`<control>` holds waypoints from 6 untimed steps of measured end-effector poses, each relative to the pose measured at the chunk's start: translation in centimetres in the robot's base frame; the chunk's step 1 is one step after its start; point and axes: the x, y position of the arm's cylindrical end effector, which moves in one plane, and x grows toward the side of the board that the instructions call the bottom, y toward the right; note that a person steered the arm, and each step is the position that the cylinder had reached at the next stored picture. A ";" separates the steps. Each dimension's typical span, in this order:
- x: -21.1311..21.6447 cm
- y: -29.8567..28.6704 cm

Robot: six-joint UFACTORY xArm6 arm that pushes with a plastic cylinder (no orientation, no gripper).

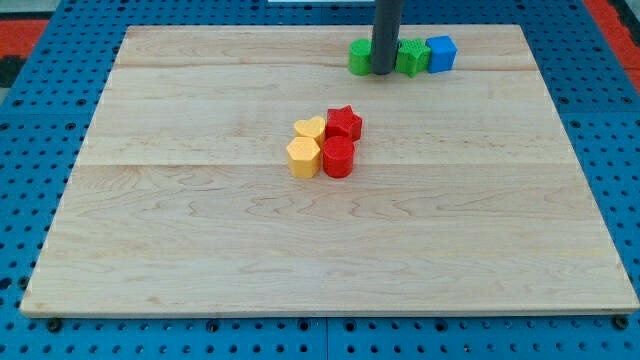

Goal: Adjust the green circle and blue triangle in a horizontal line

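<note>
At the view's top edge, my tip [384, 72] sits between the green circle [359, 57] and a green block [410, 57], touching or nearly so. No claw, just a bare rod. Blue block [441, 53], a cube, is just right of that; not the triangle, already roughly level. Yellow heart [311, 129], yellow hexagon [303, 157], red star [344, 123] and red cylinder [338, 157] cluster well below. Wooden board [200, 250] on blue pegboard [40, 120].

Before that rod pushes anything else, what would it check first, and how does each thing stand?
1. My tip in view: ok, between the green circle and a green block.
2. Green circle and blue block level across the view: ok, roughly.
3. Blue block is the triangle: no; it is a cube.
4. Blocks safely on the board: ok, though near the view's top edge.
5. Red and yellow cluster out of the way: ok.
</note>
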 end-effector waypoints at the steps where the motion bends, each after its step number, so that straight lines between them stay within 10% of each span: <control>1: 2.9 0.8; 6: 2.0 -0.1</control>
